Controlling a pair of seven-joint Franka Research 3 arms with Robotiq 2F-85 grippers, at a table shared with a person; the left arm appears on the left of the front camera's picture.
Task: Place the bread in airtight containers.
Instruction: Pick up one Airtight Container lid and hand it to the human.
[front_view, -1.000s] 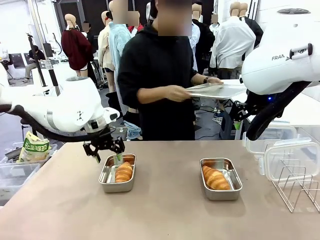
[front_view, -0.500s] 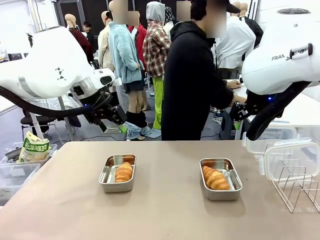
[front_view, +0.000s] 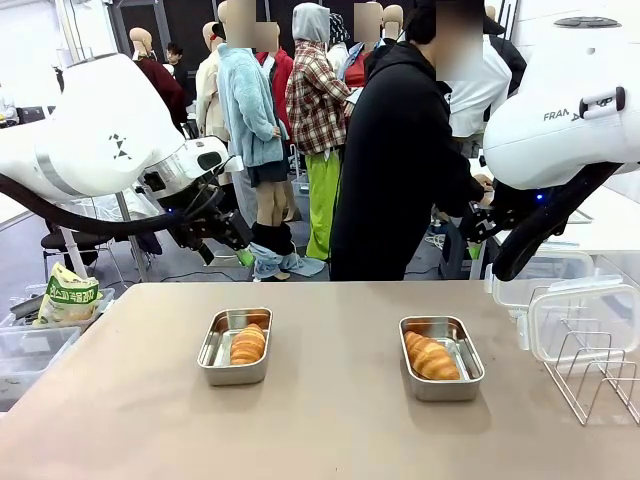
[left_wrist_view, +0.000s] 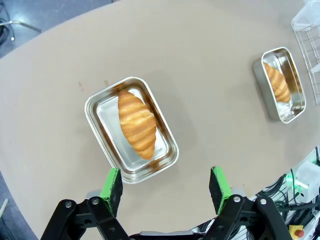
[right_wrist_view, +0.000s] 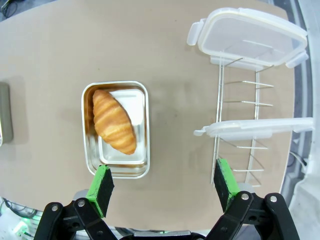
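Bread lies in both tins already, so the step in hand looks to be the lidding. Take the wire rack (front_view: 595, 375) as the mark. The near tin (front_view: 445, 388) sits on the counter (front_view: 330, 430) a little way from the rack, with its croissant (front_view: 431, 355) lying inside. The far tin (front_view: 232, 377) stands well apart from the rack, beyond the near tin, with the second croissant (front_view: 247, 344) slanted across it. Both tins are uncovered. The clear lids (right_wrist_view: 247, 35) are propped in the rack's wires, one of them seen nearly edge-on from the right wrist view.

The right jaws hang high above the counter, over the stretch between the near tin and the rack. They are spread wide, with nothing between the green pads (right_wrist_view: 101, 187). The left jaws are lifted clear above the far tin, likewise spread and empty.

The right arm seems the better placed for the rack. A good pick would probably take a lid by a plain stretch of rim rather than by a snap tab, since a tab may flex and let the lid swing. The lid should come straight out along the wires, so that the light rack is not dragged with it. Over the near tin it wants to be level, with its corners matched to the tin's rounded corners before it goes down. The croissant looks to stand about as high as the tin's rim, so gentle, even pressure would be safer than a push at one end.
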